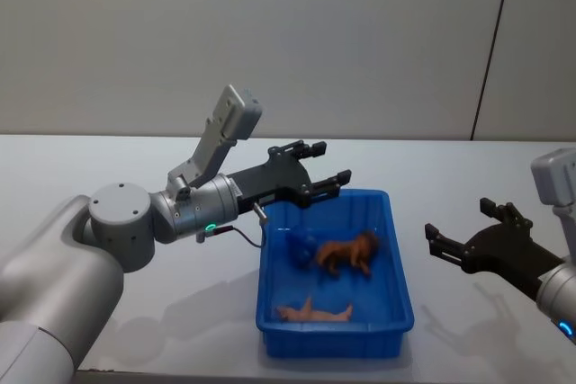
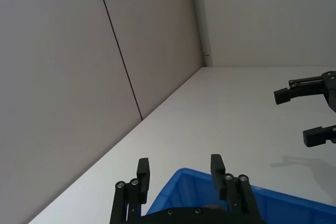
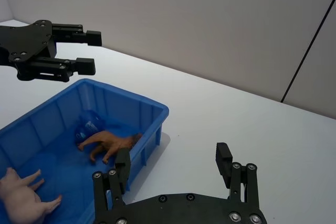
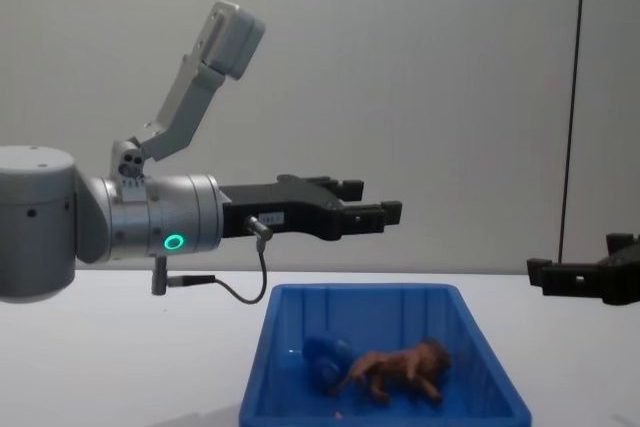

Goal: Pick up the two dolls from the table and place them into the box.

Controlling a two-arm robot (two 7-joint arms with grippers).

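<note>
- The left gripper (image 1: 322, 168) reaches out level from its grey, rounded arm and hangs above the far left corner of the blue box (image 1: 397, 263); its black fingers are spread apart and hold nothing.
- The right gripper (image 1: 462, 229) hovers low over the white table (image 1: 468, 168), well to the right of the box, its fingers likewise parted and empty.
- The box is a rectangular bin of glossy bright blue plastic with sloping, ribbed walls and a thick rim.
- Inside it, the brown lion (image 1: 349, 252) lies on its side, smooth moulded plastic with a darker mane.
- The rounded blue figure (image 1: 301, 247) sits touching the lion's hind end.
- The pale pink animal (image 1: 315, 312) lies flat near the box's front wall, legs splayed.
</note>
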